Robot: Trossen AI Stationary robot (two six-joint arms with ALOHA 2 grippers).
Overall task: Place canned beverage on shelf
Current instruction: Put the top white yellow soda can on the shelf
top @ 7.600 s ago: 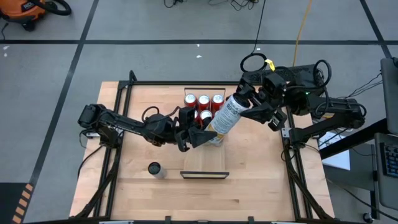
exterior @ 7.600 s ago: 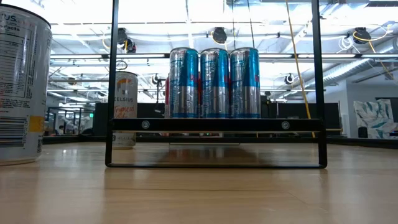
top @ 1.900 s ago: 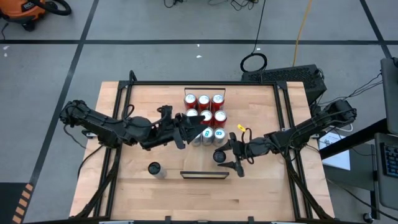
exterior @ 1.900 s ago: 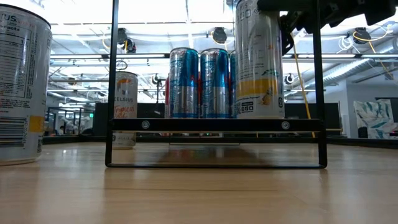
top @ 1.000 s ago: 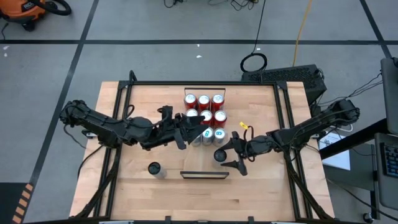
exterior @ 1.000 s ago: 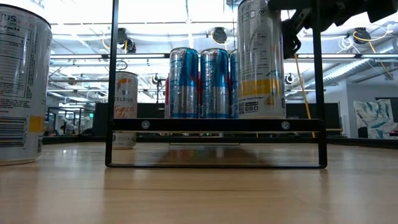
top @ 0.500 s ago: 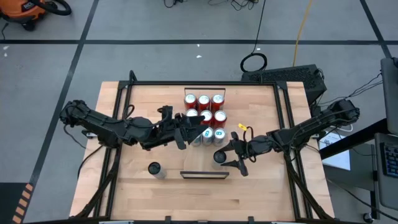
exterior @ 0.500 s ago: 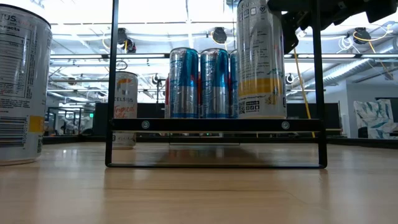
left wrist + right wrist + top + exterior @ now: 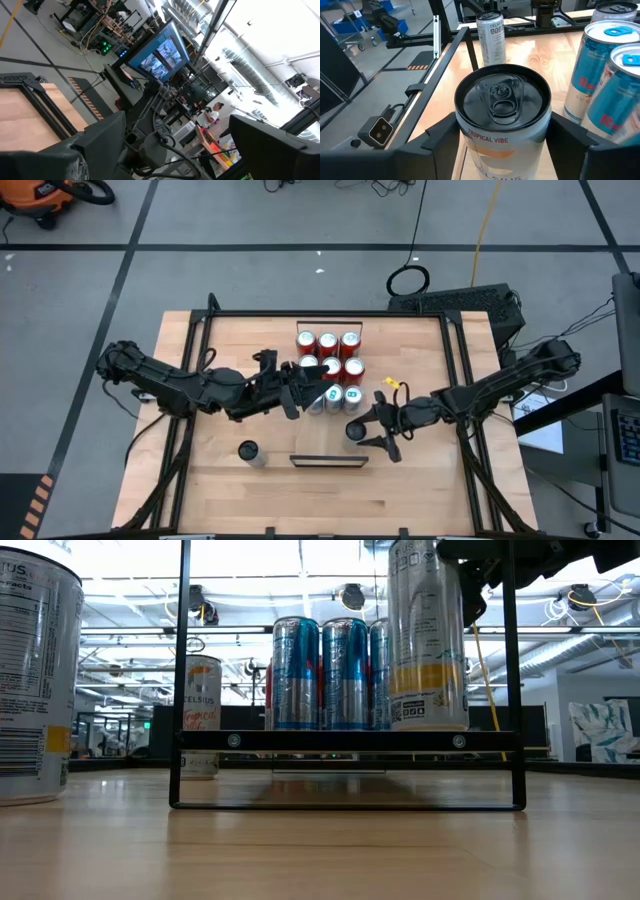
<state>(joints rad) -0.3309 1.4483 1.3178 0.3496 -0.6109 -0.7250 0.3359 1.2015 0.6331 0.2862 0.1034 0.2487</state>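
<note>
- The Celsius can (image 9: 502, 120), silver with "TROPICAL VIBE" printed under its black lid and an orange-yellow band lower down, is standing upright on the near end of the shelf (image 9: 322, 442), in front of the rows of other cans; the low view shows its base at the height of the black bar across the shelf's front.
- The right gripper (image 9: 366, 432) is reaching in low over the table from the right of the shelf, with its arm stretched almost flat and its fingers (image 9: 435, 137) sitting on either side of the can's upper body. The jaws are partly closed around it; whether the pads are pressing on the metal I cannot tell.
- Just behind the Celsius can, blue-and-silver cans (image 9: 600, 60) are standing in a row across the shelf, and red-topped cans (image 9: 327, 343) are filling the far end.
- The left gripper (image 9: 312, 385) is held high above the left side of the shelf, over the cans, its arm reaching across the table from the left. Its jaws are standing wide apart with nothing between them.
- A second Celsius can (image 9: 202, 715) is standing on the tabletop (image 9: 420, 480), off the shelf to its left.
</note>
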